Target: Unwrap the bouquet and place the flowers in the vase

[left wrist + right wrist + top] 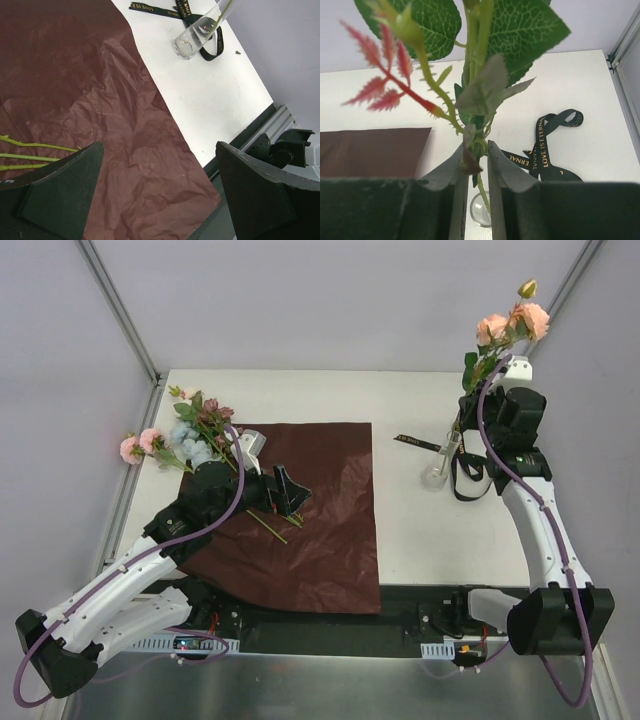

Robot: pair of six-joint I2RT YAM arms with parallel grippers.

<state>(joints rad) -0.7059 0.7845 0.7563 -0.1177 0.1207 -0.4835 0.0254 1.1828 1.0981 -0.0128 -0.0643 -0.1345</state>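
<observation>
standing a peach rose stem (512,322) in the vase (438,472) near the table's right edge, the right gripper (475,155) is hugging it; pinching or not, i cannot tell. the left gripper (160,147) is hovering wide open over the flattened paper (320,510), the other flowers (195,430) waiting by the left edge.

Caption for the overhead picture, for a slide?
Right arm stands a pink rose in the vase; left arm hovers over the other flowers, stems on dark red paper.
</observation>
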